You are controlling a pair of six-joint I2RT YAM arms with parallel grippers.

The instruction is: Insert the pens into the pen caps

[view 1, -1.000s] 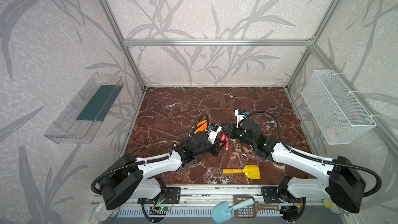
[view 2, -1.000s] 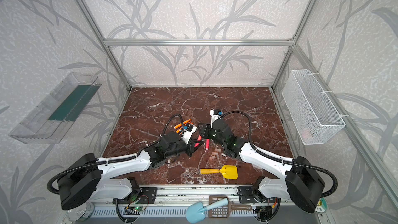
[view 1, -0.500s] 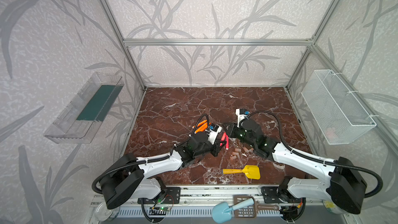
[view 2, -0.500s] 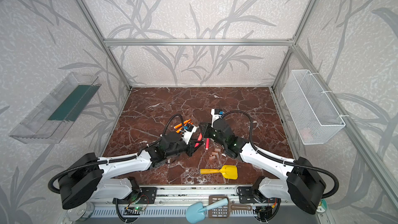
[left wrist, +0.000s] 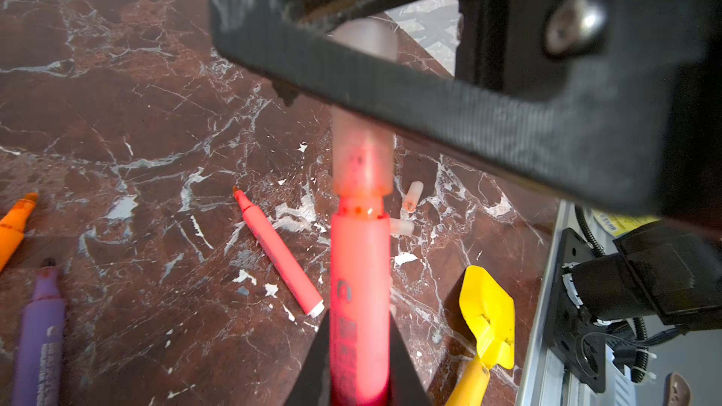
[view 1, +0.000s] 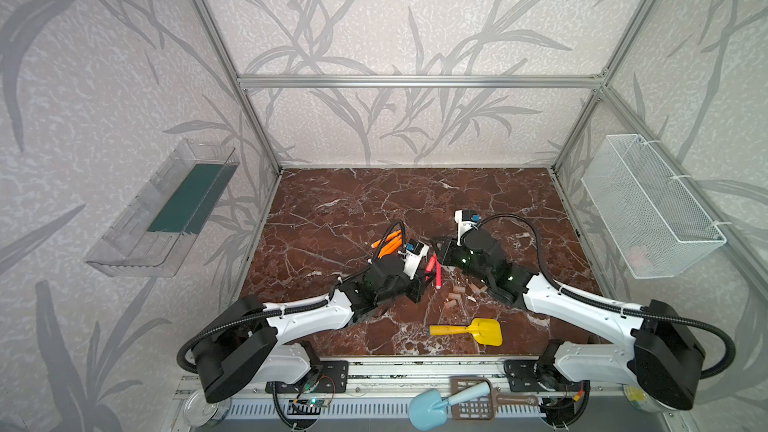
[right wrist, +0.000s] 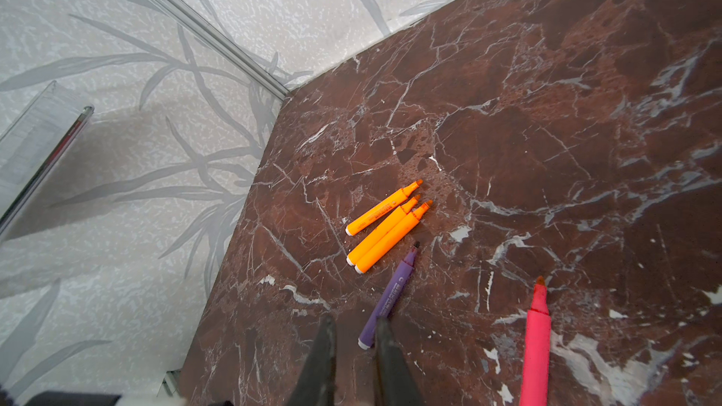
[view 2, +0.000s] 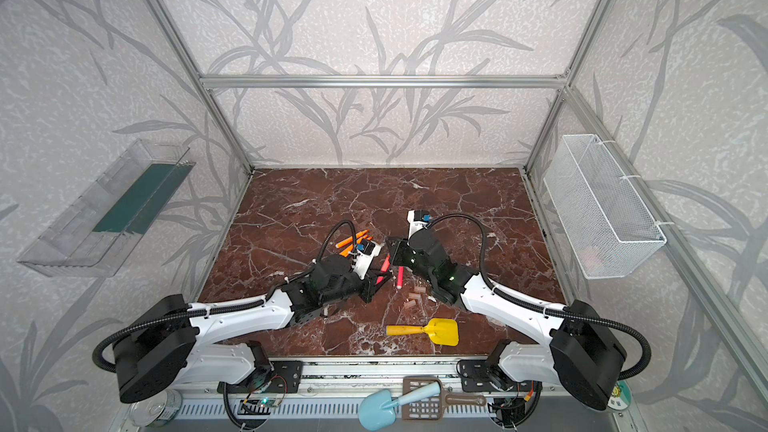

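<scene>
Both top views: high over the front edge, tilted down toward the leaf-patterned back wall [view 1: 415, 126], near-identical framing of the whole red-brown marble floor [view 1: 374, 201]. Left wrist: very close, sighting along the held pink-red marker pen [left wrist: 359, 287] across the marble floor. Right wrist: farther off the floor, facing the back-left corner. Both wrist views catch the loose pink-red marker pen [left wrist: 279, 255] and purple marker pen [right wrist: 390, 294].

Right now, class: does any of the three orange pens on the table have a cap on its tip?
No: the right wrist view shows all three orange pens lying with bare pointed tips.
</scene>
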